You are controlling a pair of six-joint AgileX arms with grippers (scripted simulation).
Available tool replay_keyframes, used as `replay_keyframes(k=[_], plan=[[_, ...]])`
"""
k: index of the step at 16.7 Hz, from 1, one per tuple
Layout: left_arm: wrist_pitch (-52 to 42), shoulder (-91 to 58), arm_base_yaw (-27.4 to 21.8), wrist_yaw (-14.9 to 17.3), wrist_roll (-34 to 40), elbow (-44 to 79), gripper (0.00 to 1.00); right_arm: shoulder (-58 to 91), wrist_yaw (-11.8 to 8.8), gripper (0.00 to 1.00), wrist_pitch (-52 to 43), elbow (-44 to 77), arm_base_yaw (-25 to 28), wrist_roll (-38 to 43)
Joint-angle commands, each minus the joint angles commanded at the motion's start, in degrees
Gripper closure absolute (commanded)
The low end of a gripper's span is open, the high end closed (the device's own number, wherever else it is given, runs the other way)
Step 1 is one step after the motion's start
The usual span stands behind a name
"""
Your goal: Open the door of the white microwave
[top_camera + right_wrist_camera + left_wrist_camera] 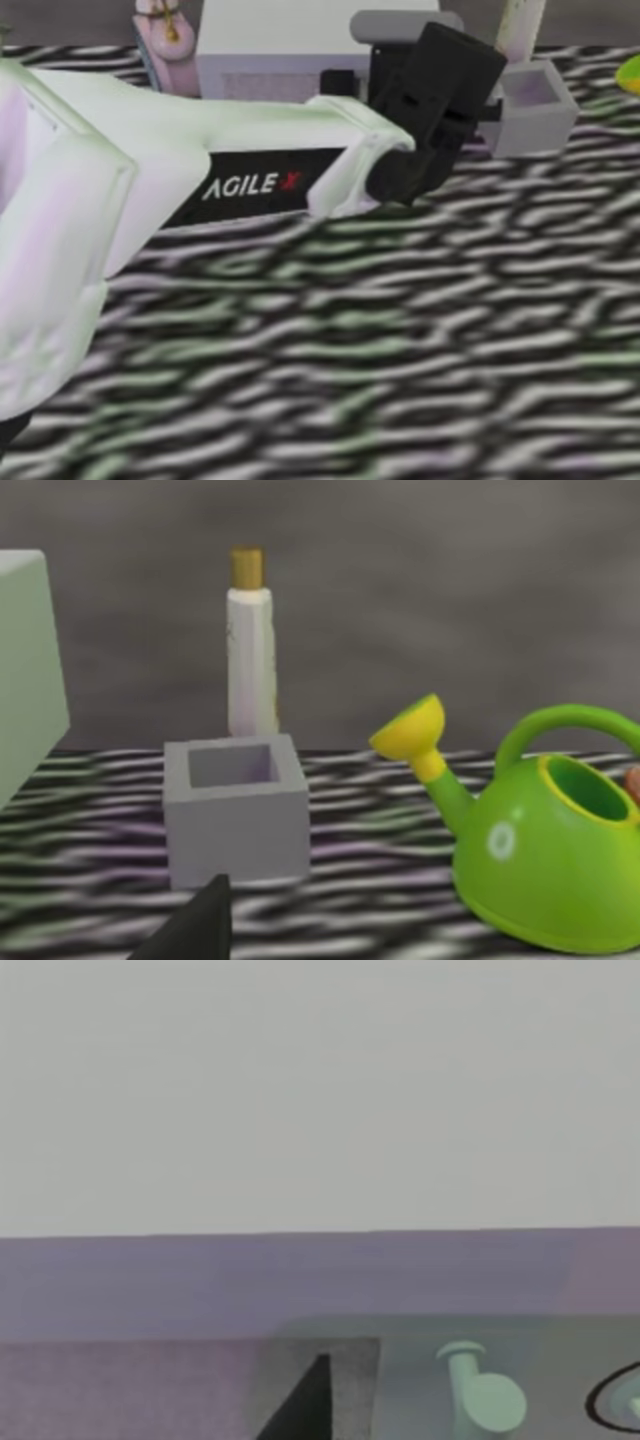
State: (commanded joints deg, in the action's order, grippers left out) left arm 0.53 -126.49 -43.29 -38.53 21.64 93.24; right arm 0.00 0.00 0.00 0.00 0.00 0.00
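Striped tabletop (400, 350); left gripper (425, 140) at white microwave (280, 40), upper centre; jaw state unclear; door progress cannot be judged.

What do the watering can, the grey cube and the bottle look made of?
Watering can: glossy moulded plastic by its look, with a bright highlight on the green body.
Grey cube: matte, flat shading; plastic or painted, unclear.
Bottle: smooth white body under a gold cap; whether plastic or ceramic is open.

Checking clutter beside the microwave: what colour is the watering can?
Bright green with a yellow spout rim, on the watering can, clearest in the right wrist view.
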Motion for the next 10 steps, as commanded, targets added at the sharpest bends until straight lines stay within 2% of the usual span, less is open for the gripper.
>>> replay_keyframes(k=[3, 10], plan=[[0.0, 0.0, 0.0, 0.0, 0.0, 0.0, 0.98, 0.0, 0.0, 0.0, 0.0, 0.0, 0.0, 0.0], [0.0, 0.0, 0.0, 0.0, 0.0, 0.0, 1.0, 0.0, 0.0, 0.0, 0.0, 0.0, 0.0, 0.0]])
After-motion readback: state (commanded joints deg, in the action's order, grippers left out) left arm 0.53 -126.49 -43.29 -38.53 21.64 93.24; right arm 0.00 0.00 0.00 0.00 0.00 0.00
